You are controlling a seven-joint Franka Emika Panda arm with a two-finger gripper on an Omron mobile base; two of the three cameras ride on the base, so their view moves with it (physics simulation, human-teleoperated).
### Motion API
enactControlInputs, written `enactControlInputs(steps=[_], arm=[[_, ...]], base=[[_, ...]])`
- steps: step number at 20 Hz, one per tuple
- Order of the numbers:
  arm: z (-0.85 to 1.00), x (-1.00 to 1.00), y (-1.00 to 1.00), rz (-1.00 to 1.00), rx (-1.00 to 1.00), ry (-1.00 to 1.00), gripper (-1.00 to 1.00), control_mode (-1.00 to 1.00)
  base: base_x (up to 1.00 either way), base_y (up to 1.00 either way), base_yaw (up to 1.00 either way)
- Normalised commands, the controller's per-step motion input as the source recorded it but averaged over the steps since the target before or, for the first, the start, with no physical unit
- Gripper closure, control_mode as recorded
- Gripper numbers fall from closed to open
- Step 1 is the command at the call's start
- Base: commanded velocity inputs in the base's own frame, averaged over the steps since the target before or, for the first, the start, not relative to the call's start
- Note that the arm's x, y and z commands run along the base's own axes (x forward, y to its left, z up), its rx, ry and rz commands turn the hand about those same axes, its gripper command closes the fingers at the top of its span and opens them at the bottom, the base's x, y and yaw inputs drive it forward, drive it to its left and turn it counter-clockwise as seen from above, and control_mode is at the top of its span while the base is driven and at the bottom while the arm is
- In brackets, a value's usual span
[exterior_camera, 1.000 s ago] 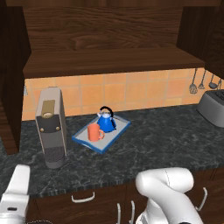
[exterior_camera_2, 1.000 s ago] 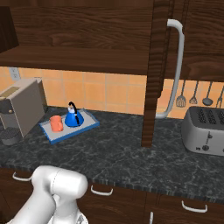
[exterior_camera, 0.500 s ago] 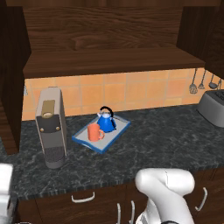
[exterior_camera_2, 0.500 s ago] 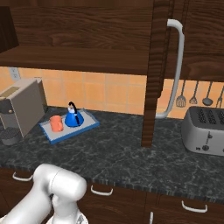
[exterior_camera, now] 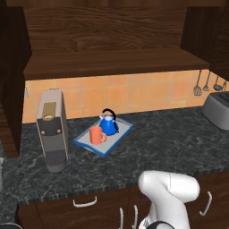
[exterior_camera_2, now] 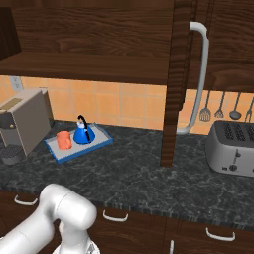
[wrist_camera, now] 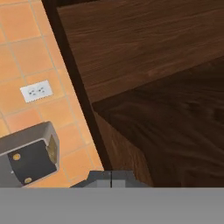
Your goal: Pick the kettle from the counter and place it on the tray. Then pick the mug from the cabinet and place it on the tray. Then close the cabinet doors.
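Kettle (exterior_camera: 108,124) and mug (exterior_camera: 95,135) are sitting side by side on the blue-rimmed tray (exterior_camera: 117,138), which is lying near the counter's (exterior_camera: 170,143) back edge beside the coffee machine (exterior_camera: 52,129). Cabinet doors (exterior_camera_2: 175,84) are standing open. The gripper (wrist_camera: 111,178) is pinched closed on nothing, facing the cabinet's (wrist_camera: 144,57) wood.

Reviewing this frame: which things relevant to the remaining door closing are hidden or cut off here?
- Left cabinet door: left base view, cut by the left edge; its handle is out of frame.
- Right cabinet door: right base view, seen edge-on and cut by the top edge, so its hinge side is hidden.
- Gripper: hand view, fingertips barely rise above the bottom band; whether they touch the wood is unclear.
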Motion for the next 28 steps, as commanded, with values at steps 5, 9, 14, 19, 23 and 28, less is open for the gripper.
enactControlInputs(steps=[5,9,14,19,23,28], arm=[[0.50,0.00,0.00,-0.03,0.00,-0.03,1.00,-1.00],[0.27,0.00,-0.01,-0.04,0.00,0.00,1.00,-1.00],[0.01,0.00,-0.02,-0.01,0.00,0.00,1.00,-1.00],[0.14,0.09,-0.01,0.00,0.00,0.00,1.00,-1.00],[0.25,0.19,-0.13,0.00,0.00,0.00,1.00,-1.00],[0.03,0.36,-0.25,0.00,-0.01,0.00,1.00,-1.00]], base=[[0.00,0.00,0.00],[0.00,0.00,0.00],[0.00,0.00,0.00],[0.00,0.00,0.00],[0.00,0.00,0.00],[0.00,0.00,0.00]])
